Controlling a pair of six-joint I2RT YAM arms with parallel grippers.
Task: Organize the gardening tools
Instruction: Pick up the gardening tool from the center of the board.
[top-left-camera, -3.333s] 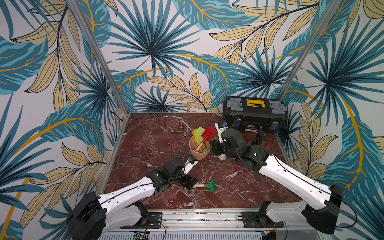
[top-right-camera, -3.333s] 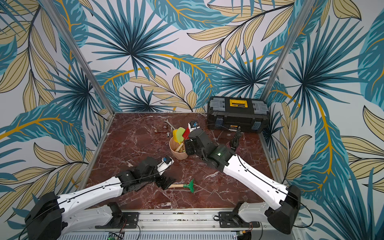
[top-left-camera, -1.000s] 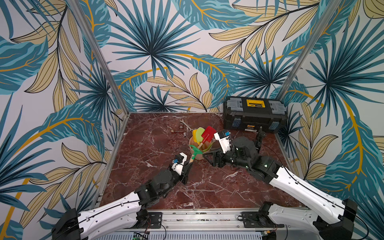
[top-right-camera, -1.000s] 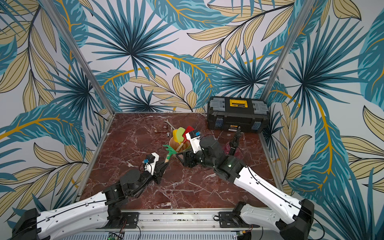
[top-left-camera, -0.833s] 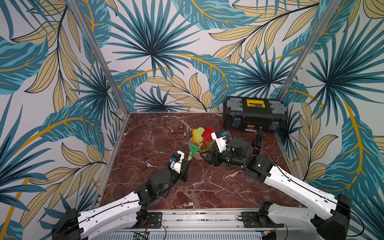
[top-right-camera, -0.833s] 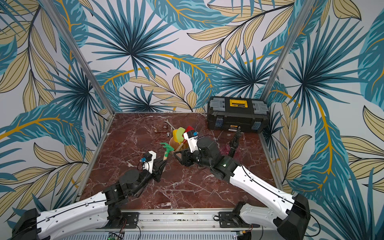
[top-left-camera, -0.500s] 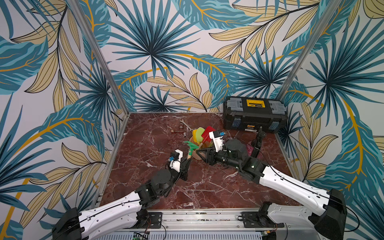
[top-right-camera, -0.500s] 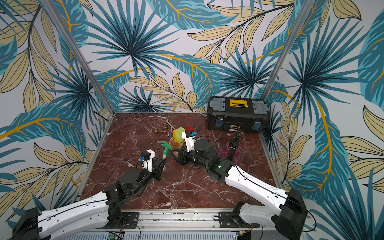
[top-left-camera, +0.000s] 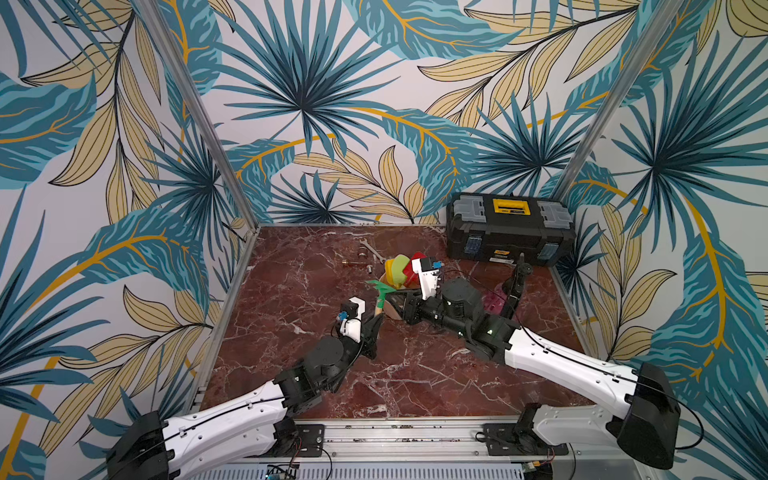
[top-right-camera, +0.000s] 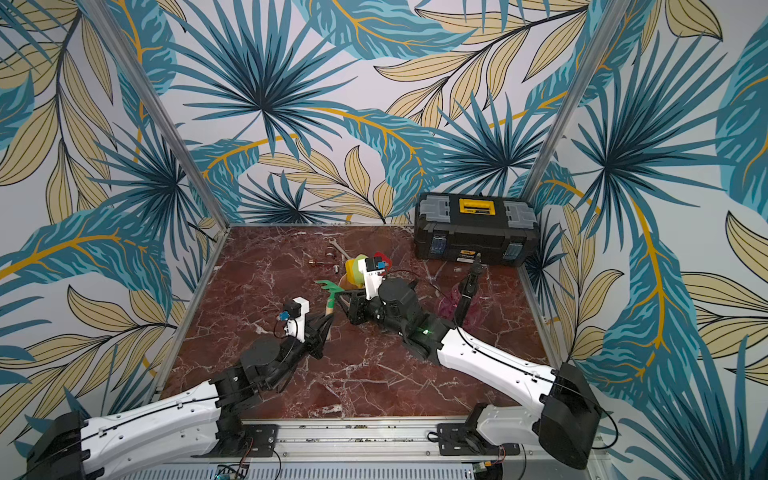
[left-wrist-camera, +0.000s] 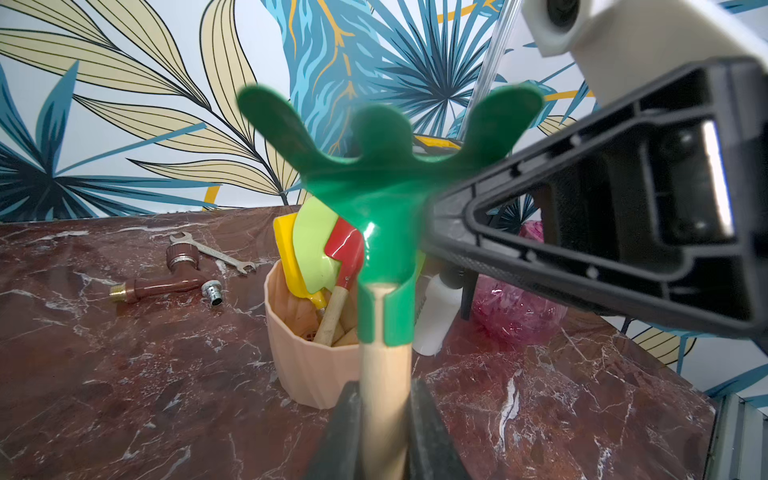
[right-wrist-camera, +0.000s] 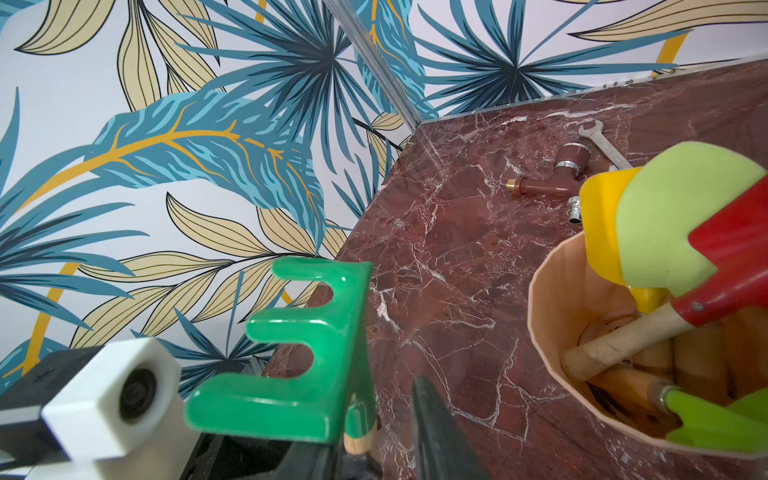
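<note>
Your left gripper (left-wrist-camera: 384, 390) is clamped on the rake (left-wrist-camera: 374, 178) by its handle, upright just beside the pot (left-wrist-camera: 307, 365). Your right gripper (top-left-camera: 391, 302) straddles its neck, jaws apart, seemingly not touching.

You're in robot lab cell, not real garden shed. Your clues: wall panels (top-left-camera: 374, 62) papered with printed palm leaves, joined by bare aluminium posts (top-left-camera: 203, 124); red marble-look tabletop (top-left-camera: 291, 291) boxed in by them on three sides; metal rail (top-left-camera: 395, 434) along front edge, left arm (top-left-camera: 224, 424) and right arm (top-left-camera: 561, 368) mounted at it. Plastic spades (left-wrist-camera: 311, 245) in pot (left-wrist-camera: 307, 365), wrench (left-wrist-camera: 212, 253), toolbox (top-left-camera: 511, 232) share that one tabletop.
</note>
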